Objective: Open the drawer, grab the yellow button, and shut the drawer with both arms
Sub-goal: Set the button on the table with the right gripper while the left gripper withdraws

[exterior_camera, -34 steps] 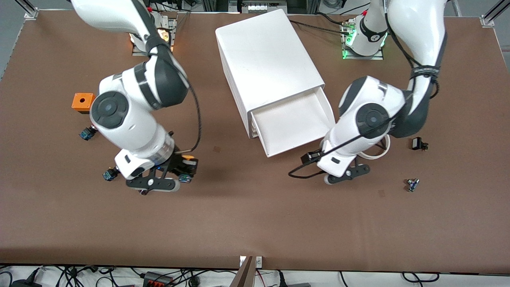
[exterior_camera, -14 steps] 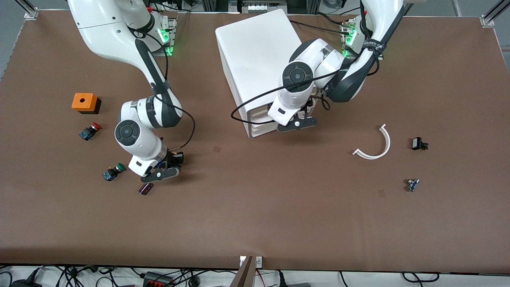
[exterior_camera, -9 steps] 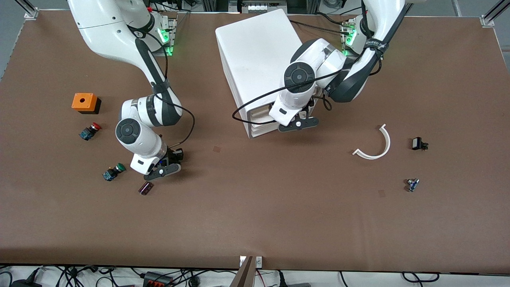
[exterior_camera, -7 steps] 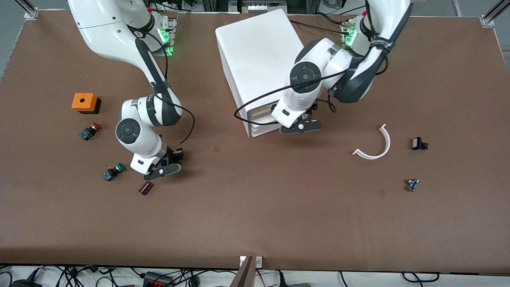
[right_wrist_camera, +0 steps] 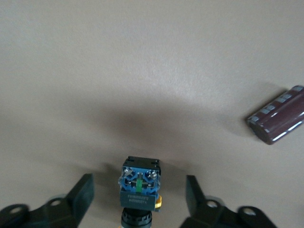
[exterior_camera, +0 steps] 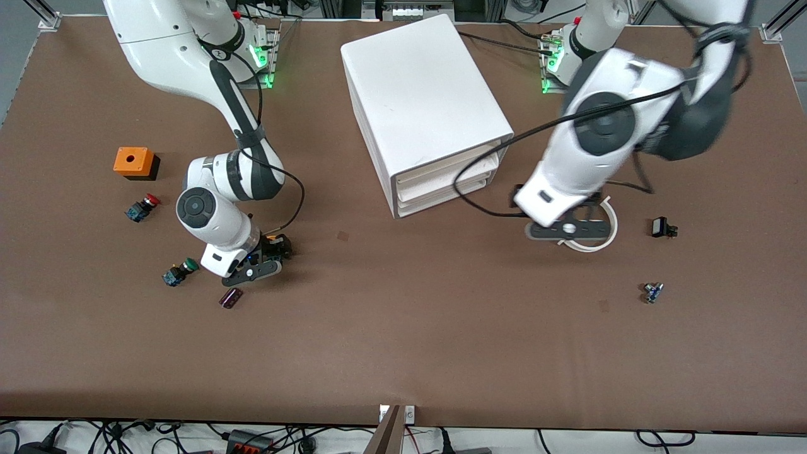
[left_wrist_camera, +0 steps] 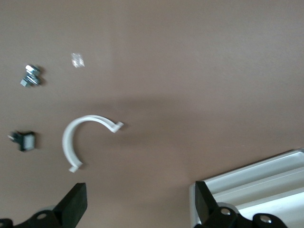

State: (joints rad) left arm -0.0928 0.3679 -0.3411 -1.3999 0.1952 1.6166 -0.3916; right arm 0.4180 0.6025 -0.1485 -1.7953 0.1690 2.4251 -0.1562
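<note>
White jointed arms (exterior_camera: 208, 69), dark grey joints, looping black cables, black jaws.

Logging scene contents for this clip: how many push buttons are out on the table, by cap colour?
Red cap: 1
Green cap: 1
Orange-yellow cap, between the open fingers of the right gripper: 1
Total: 3

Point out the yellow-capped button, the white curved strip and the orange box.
button (right_wrist_camera: 138, 186), right wrist view, blue body.
white curved strip (left_wrist_camera: 69, 140), left wrist view, middle of its arc.
orange box (exterior_camera: 132, 160), front view, top face.
</note>
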